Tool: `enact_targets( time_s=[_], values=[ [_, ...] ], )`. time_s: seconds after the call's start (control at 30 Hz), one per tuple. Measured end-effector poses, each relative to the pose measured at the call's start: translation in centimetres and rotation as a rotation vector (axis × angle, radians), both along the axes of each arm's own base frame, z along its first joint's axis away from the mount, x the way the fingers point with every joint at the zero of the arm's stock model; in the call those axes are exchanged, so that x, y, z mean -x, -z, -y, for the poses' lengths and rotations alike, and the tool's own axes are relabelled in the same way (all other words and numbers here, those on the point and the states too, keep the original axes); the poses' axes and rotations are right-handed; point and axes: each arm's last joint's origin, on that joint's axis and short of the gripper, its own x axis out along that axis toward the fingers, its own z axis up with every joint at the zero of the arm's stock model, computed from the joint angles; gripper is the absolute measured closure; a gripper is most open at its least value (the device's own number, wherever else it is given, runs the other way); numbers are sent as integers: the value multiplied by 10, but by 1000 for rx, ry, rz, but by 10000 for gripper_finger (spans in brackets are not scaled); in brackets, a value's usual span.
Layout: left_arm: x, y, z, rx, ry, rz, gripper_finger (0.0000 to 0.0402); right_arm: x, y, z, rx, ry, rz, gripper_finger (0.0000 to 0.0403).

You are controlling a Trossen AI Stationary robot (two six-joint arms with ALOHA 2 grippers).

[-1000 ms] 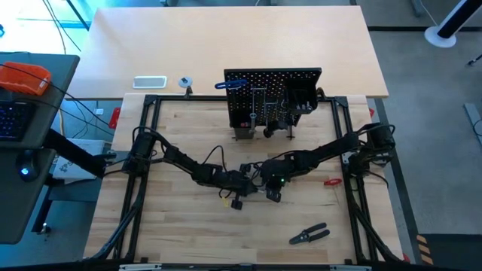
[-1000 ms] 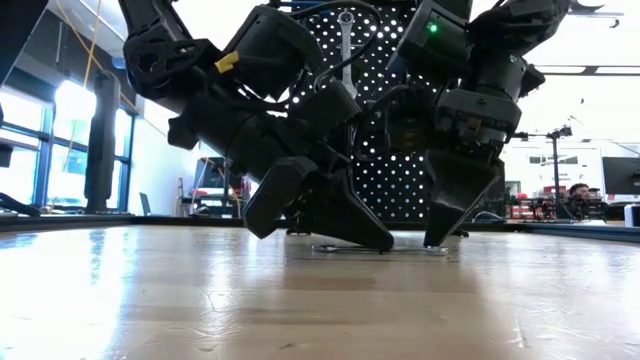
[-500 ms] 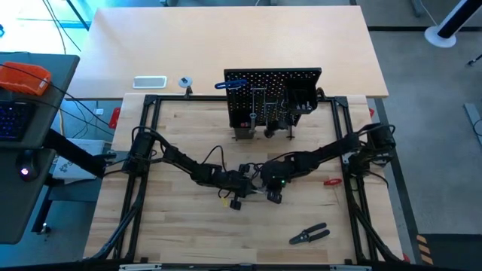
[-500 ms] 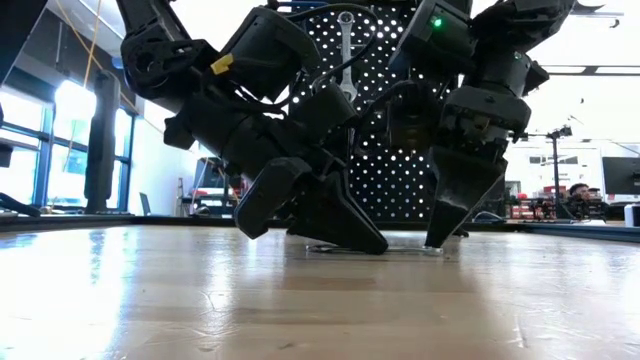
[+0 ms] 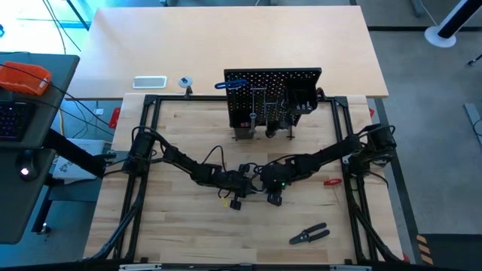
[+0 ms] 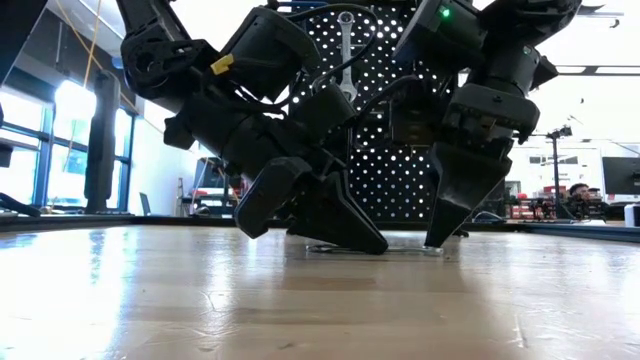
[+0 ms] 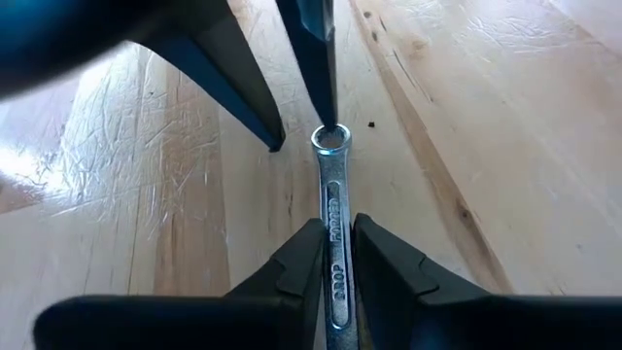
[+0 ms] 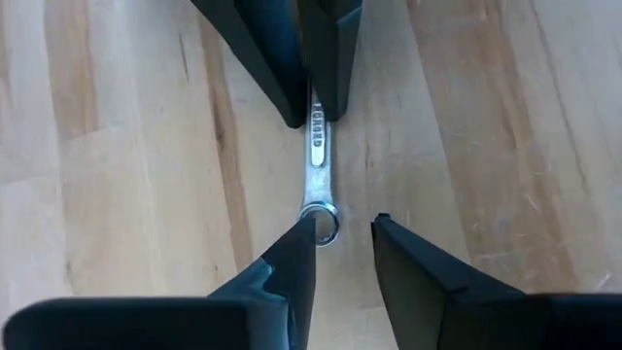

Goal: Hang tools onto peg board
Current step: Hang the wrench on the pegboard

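A small silver wrench (image 7: pixel 331 209) lies flat on the wooden table, running left to right between my two grippers (image 5: pixel 254 188). My left gripper (image 7: pixel 335 248) is part open around its shank. My right gripper (image 8: pixel 342 228) stands open over the wrench's ring end (image 8: pixel 322 220), which sits beside one fingertip and off-centre in the gap. Both grippers slant down to the table in the low view, the left (image 6: pixel 375 240) and the right (image 6: pixel 437 238). The peg board (image 5: pixel 273 98) stands at the far side with several tools hanging from its hooks. My left gripper has the wrench's shank (image 7: pixel 335 226) between the two fingers, not yet closed on it. The fingers slant down from the table's left and lie along the wrench. The wrench lies flat on the table (image 6: pixel 410 251). My right gripper has one fingertip (image 8: pixel 299 241) right against the ring end; I cannot tell whether it touches.
Black-handled pliers (image 5: pixel 309 235) lie near the front right. A small red tool (image 5: pixel 332 181) lies in front of the right arm. A white tray (image 5: pixel 149 81) and a tape roll (image 5: pixel 185 82) sit on the far table. A black frame (image 5: pixel 147 120) borders the work area.
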Motion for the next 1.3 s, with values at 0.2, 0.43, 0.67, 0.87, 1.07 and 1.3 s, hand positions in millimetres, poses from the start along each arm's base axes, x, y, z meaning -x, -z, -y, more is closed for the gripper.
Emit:
enact_targets(
  time_s=[0.2, 0.43, 0.67, 0.87, 1.07, 1.3],
  values=[
    [0, 0, 0, 1, -1, 1, 344, 1, 0, -3, 34, 1, 5, 325],
    [0, 0, 0, 2, -3, 1, 344, -2, 7, -6, 38, -4, -6, 348],
    [0, 0, 0, 2, -2, 1, 344, -2, 8, -7, 39, -10, -3, 365],
    [0, 0, 1, -29, 21, 4, 340, -2, 9, -7, 41, -11, -10, 392],
    [1, -1, 4, -70, 17, 12, 299, -2, 10, -1, 30, 7, -27, 401],
    [1, -1, 6, -109, 0, 18, 232, -1, 13, 1, 22, 14, -49, 402]
  ],
)
